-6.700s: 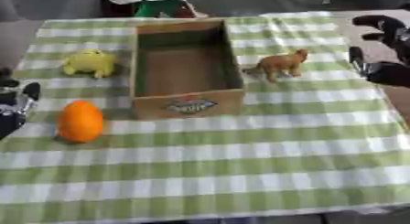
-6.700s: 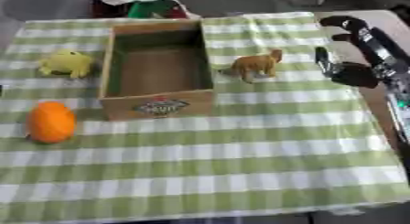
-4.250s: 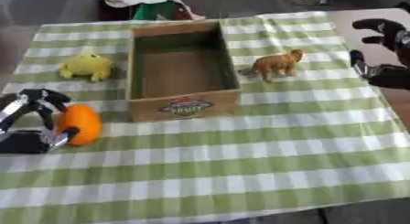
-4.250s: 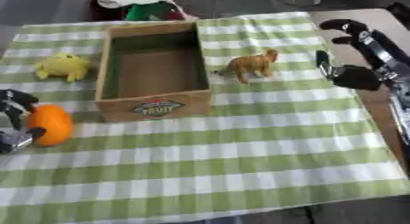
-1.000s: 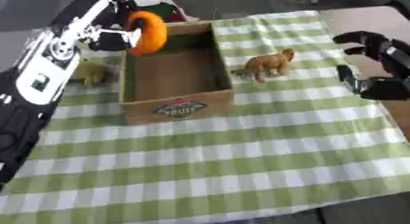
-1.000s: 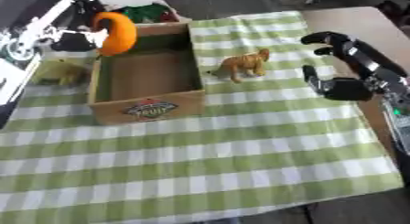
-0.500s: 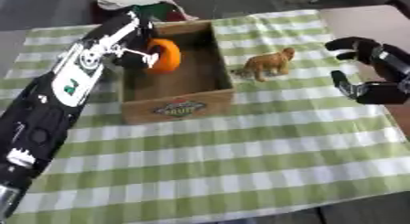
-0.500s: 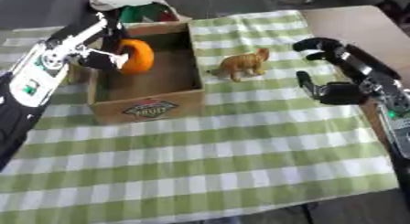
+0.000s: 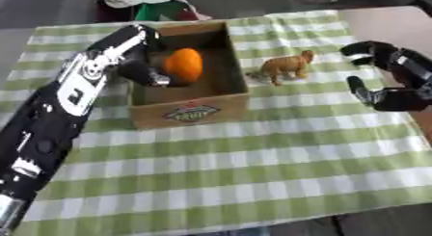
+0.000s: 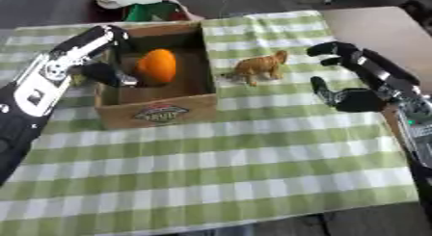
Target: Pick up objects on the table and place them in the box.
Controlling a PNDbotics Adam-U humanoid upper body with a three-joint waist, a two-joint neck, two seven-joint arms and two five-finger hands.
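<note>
While the left hand (image 9: 145, 69) is reaching down into the cardboard box (image 9: 190, 112) near the bench's far edge, its fingers are just beside the orange fruit (image 9: 183, 65), which is sitting low inside the box a little way in from the left wall; whether the fruit is touching the box floor cannot be told from these views. So the step in hand looks like the placing of the orange: it is inside the box and the hand is already off it. To my judgement the next move is calling for the arm to be lifting straight up, clear of the box wall, so that the box is not being dragged along the green checked cloth (image 9: 253, 167).

Toward the bench's right edge the right hand (image 10: 358, 93) is hovering with its fingers spread and slightly bent, holding nothing, its palm turned toward the brown toy animal (image 10: 257, 65), which is standing upright just beside the box's right wall, apart from the hand. That toy seems the likely next pick for this hand. A yellow shape is showing faintly behind the left arm at the box's left side, too hidden to make out
</note>
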